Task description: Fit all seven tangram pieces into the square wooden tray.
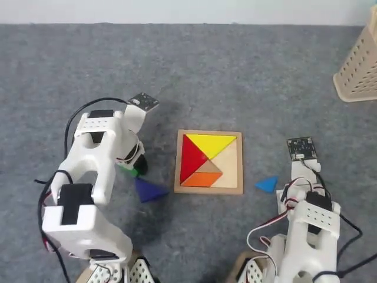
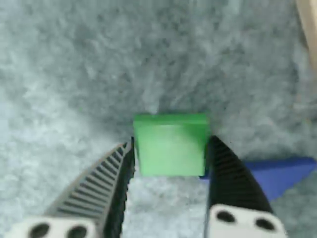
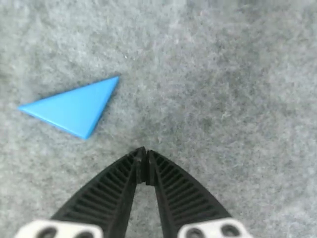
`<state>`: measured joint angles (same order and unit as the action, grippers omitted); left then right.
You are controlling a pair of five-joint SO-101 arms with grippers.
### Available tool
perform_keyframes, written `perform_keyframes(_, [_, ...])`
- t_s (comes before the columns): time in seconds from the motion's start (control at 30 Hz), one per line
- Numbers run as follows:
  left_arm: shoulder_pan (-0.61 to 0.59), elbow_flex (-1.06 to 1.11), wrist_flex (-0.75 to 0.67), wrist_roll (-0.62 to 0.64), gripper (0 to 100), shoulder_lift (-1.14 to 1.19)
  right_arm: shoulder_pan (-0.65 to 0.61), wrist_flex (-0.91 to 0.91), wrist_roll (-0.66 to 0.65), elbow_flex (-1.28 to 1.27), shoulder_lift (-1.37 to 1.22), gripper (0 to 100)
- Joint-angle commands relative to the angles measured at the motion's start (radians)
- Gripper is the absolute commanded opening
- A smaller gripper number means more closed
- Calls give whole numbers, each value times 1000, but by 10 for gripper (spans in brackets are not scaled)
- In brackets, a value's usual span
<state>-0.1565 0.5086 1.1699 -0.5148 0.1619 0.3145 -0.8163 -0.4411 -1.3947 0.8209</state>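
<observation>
1. Although the square wooden tray already holds a red triangle, a yellow triangle and an orange piece, bare wood shows on its side nearer the right arm, so I judge the task partly done
2. The left gripper is closing its two fingers around opposite sides of the green square, low over the grey carpet; I cannot tell whether the piece is lifted
3. The coming move turns on this: the tray lies to the robot's right of that gripper, and the dark blue triangle lies on the carpet between them, just beside the square, so the carry probably has to pass over it
4. The square has no long axis, so its edges, not its length, would need lining up with the open wood
5. The right gripper has its jaws together on nothing, and the light blue triangle lies near its tips without touching; that piece lies just off the tray's right edge, nearer this arm
</observation>
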Motion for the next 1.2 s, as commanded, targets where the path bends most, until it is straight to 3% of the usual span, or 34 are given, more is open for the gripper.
perform_keyframes(0.0, [3,1,-14,-6,166,-8,-10,15,-15,6,28,10])
perform_keyframes(0.43, [210,-13,48,74,126,-107,-10,15,-17,6,28,10])
perform_keyframes(1.17, [241,-61,97,95,195,-110,-10,15,-18,6,28,10])
